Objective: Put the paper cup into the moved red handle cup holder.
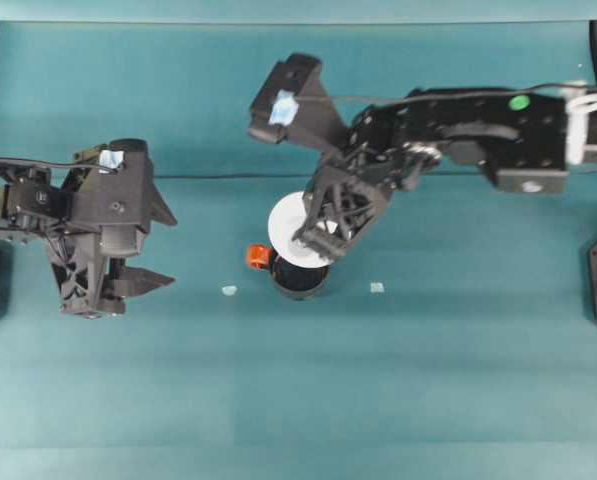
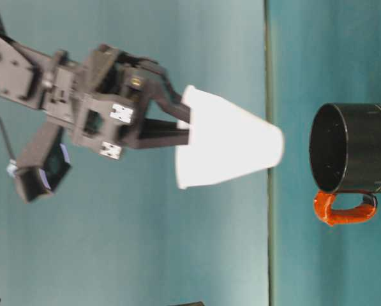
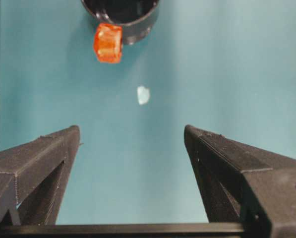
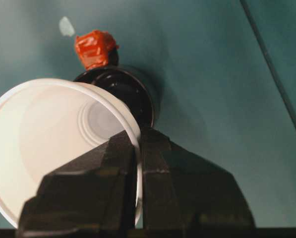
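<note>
Paper cup [image 2: 231, 148]: white, tapered, held in the air base-down and slightly tilted, above and a little to one side of the red handle cup holder [image 2: 353, 148], not yet touching it. Right gripper [image 4: 138, 163]: fingers pinched together on the cup's rim, one inside the wall, one outside. Red handle cup holder: black, upright on the table, empty as far as its dark interior can be read, orange-red handle [image 1: 257, 257] pointing toward the left arm's side. Left gripper [image 3: 133, 134]: jaws spread wide, holding nothing, high over the table well apart from the holder. Progress: cup grasped and carried; alignment, lowering and release remain. Surface: teal cloth-covered table [image 1: 458, 380] with two tiny pale scraps [image 1: 229, 291] beside the holder; teal backdrop behind.
</note>
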Motion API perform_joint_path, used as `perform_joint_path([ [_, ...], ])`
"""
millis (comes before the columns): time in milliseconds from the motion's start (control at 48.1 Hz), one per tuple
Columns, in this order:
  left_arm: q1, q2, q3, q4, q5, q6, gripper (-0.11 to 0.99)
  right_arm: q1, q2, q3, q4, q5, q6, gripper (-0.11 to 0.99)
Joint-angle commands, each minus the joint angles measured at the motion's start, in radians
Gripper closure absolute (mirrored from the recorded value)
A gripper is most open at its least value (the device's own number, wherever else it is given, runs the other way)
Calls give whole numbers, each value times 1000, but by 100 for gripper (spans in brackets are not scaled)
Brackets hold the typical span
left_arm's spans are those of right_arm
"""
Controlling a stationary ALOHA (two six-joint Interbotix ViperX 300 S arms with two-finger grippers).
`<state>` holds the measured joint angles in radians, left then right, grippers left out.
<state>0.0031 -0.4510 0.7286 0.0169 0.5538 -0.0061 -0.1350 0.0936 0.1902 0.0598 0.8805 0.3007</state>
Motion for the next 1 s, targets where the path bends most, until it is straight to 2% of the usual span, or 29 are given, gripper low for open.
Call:
perform_joint_path([
  [0, -2, -5, -9, 3, -8, 2, -4, 8, 12, -2, -2, -26, -12, 98],
  [249, -2, -5, -11, 3, -8, 2, -4, 29, 54, 17, -2, -63, -12, 98],
  [520, -2, -5, -9, 2, -6, 2, -4, 29, 86, 23, -3, -101, -12, 98],
  [977, -2, -5, -9, 3, -8, 2, -4, 31, 101, 23, -3, -106, -12, 98],
])
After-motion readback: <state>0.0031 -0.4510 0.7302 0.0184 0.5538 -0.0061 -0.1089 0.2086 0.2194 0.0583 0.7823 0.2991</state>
